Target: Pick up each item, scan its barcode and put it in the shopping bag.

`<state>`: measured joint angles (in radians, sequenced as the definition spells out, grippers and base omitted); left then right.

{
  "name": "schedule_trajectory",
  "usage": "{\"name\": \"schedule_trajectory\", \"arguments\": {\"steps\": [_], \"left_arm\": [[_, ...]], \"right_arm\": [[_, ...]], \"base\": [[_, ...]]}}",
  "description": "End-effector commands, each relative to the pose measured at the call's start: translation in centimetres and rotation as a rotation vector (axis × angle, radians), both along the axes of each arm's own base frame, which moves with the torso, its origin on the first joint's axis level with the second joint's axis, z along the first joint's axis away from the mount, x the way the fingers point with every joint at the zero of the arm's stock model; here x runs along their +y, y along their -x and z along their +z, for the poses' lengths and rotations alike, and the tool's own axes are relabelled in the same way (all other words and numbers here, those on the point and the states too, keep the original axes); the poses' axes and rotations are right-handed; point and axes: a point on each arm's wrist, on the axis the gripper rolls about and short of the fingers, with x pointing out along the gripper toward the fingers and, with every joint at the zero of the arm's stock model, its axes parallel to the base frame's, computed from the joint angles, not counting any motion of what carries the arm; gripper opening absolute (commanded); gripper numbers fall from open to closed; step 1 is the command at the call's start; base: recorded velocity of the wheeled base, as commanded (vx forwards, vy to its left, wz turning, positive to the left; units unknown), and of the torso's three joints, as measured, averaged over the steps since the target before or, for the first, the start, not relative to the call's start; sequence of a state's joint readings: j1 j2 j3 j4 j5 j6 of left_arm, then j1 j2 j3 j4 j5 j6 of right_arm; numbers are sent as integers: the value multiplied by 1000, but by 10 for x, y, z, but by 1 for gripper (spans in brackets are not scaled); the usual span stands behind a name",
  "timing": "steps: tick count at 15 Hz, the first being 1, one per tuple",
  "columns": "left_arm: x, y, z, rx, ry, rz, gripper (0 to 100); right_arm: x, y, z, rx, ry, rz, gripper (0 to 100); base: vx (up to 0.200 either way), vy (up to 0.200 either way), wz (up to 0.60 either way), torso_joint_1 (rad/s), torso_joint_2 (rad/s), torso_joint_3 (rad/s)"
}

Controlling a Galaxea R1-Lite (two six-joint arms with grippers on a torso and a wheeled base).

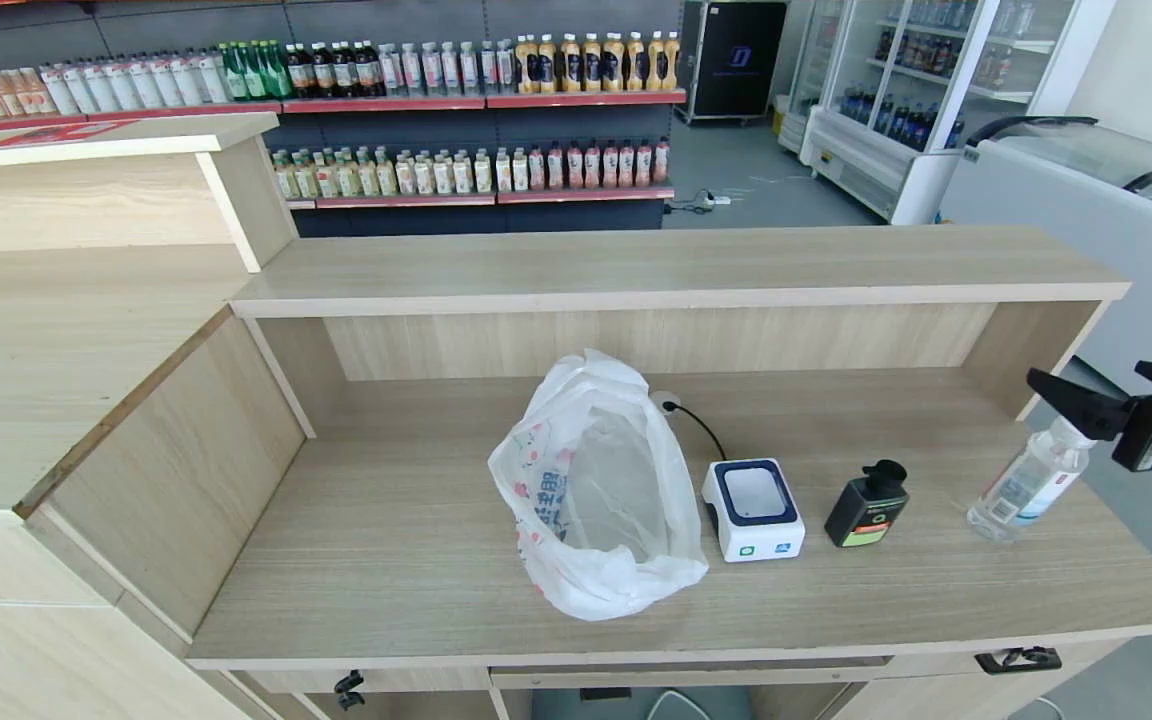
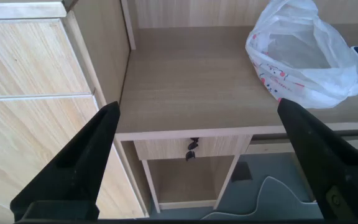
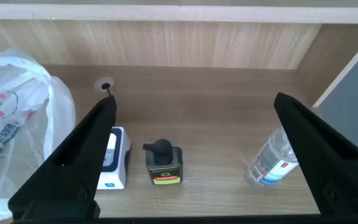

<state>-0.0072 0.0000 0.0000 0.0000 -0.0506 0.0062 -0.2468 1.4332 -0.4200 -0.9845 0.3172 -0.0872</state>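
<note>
The right gripper (image 1: 1086,372), wide open and empty, hangs over the upright clear bottle (image 1: 1028,485) by the counter's (image 1: 416,600) right edge.

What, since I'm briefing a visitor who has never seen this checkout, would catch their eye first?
The white bag stands open in the middle of the counter, with the scanner beside it on the robot's right. Past the scanner stand a dark bottle and a clear bottle, and the open right gripper hangs by the clear bottle's top.
</note>
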Motion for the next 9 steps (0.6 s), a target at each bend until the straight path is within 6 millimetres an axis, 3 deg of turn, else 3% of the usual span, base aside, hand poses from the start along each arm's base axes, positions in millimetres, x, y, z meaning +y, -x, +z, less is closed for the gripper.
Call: {"name": "schedule_trajectory", "arguments": {"steps": [1,5,9], "left_arm": [[0,0,0,2,0,1,100],[0,0,0,2,0,0,100],[0,0,0,0,0,0,100]], "right_arm": [[-10,-19,-38,158,-34,-4,100],[-15,-36,-66,252,-19,83,100],[-44,-52,-94,297,53,203,100]], "base": [[0,0,0,0,0,0],[0,0,0,0,0,0],[0,0,0,0,0,0]]}}
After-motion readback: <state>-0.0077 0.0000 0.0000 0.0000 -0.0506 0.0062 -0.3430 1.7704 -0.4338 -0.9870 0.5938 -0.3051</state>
